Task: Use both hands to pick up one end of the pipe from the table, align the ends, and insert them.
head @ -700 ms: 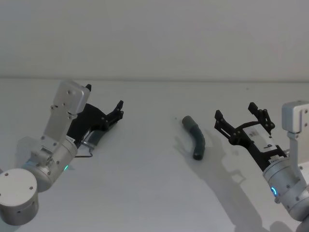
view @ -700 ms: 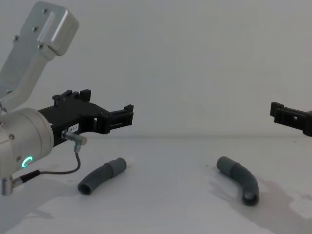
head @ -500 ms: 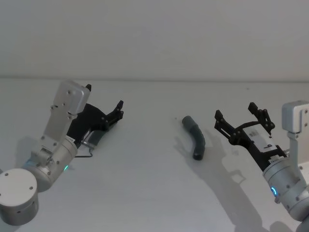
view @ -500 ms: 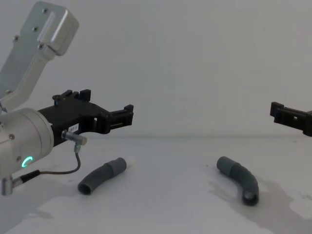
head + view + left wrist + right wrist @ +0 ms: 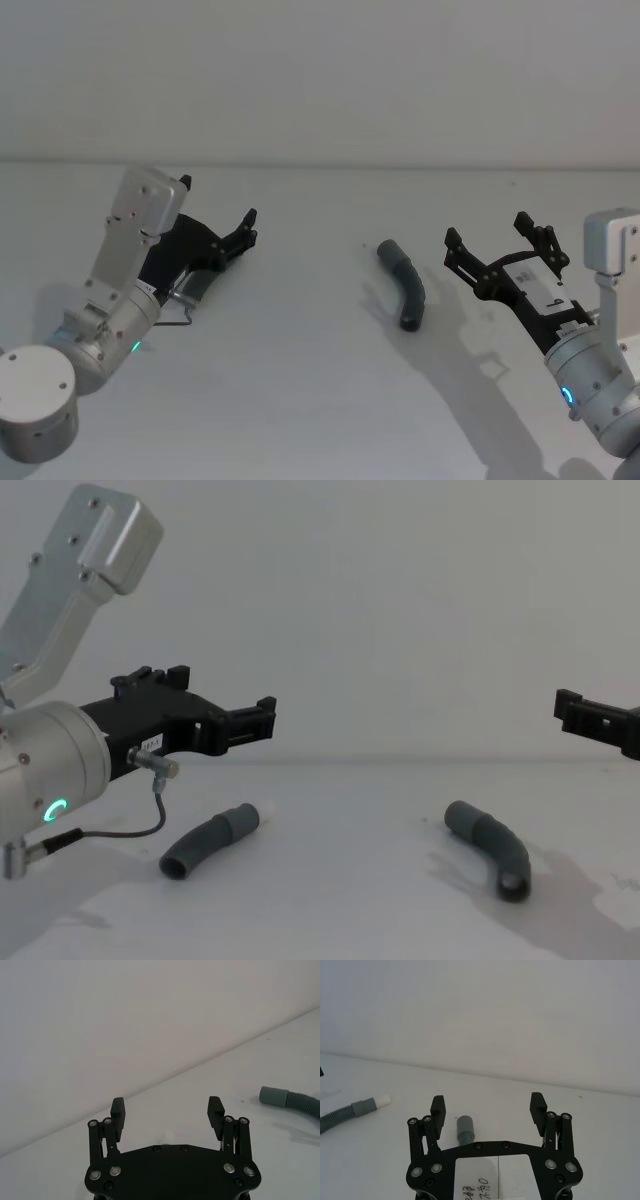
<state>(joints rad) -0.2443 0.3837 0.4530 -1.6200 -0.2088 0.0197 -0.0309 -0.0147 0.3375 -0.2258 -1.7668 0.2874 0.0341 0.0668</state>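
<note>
Cuffed pipe piece (image 5: 407, 283) lies on the table (image 5: 320, 400). White-tipped pipe piece (image 5: 208, 840) lies well left of it, not touching. Left gripper (image 5: 167, 1107) hovers above the white-tipped piece, fingers spread, empty. Right gripper (image 5: 488, 1105) hovers near the cuffed piece's right, fingers spread, empty.

Whitish-tipped dark-grey ribbed pipe piece (image 5: 210, 840) on white matte table (image 5: 300, 370), left side, beneath my black left gripper (image 5: 247, 226); cuffed dark-grey ribbed pipe piece (image 5: 405, 283) well apart rightward, near my right gripper (image 5: 487, 230).

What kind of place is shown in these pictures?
Probably a robot lab test bench: a plain white table before a bare wall, the left gripper and right gripper open, left pipe piece and right pipe piece lying there.
</note>
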